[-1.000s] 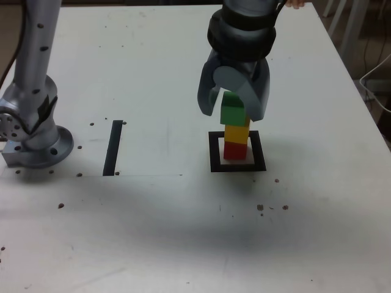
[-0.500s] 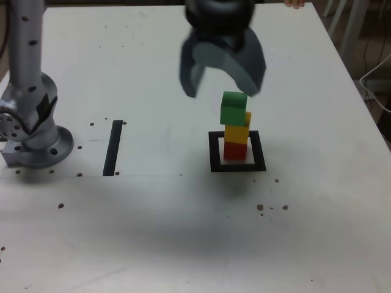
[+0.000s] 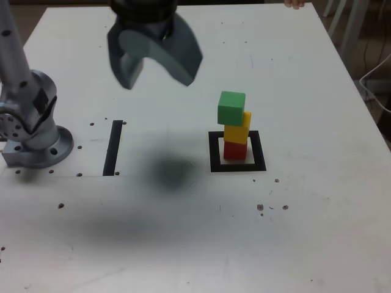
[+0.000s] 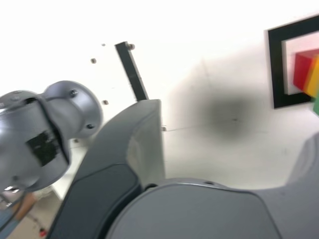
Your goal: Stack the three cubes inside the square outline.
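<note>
Green cube (image 3: 231, 108) over yellow (image 3: 237, 129) over red (image 3: 235, 151), the stack stands inside the square outline (image 3: 259, 151) right of centre in the exterior view, so stacking looks done, while the claw (image 3: 155, 84), upper left of centre, gapes wide and empty.

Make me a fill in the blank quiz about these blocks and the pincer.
The block on top of the stack is ____. The yellow block sits directly on the ____ block. The black outline around the stack's base is ____ in shape. The pincer holds ____.

Missing words: green; red; square; nothing.
</note>
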### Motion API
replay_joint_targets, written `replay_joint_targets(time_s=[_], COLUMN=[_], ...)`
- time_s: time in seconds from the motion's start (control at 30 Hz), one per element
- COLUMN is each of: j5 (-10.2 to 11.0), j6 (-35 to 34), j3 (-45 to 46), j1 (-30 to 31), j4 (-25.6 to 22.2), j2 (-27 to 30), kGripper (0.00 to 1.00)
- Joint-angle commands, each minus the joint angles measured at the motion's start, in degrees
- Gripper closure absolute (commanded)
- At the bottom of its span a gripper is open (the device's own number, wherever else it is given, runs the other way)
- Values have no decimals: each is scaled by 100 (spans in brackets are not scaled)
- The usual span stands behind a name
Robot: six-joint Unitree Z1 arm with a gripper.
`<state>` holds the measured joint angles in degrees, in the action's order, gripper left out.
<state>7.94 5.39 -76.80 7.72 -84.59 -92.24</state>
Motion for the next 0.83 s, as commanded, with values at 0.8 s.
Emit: replay_joint_targets(time_s=[0.8], j5=[-48], j6=[129], j3=[2625], j1=[-641], j4=[1719], j2=[788], kGripper=[0])
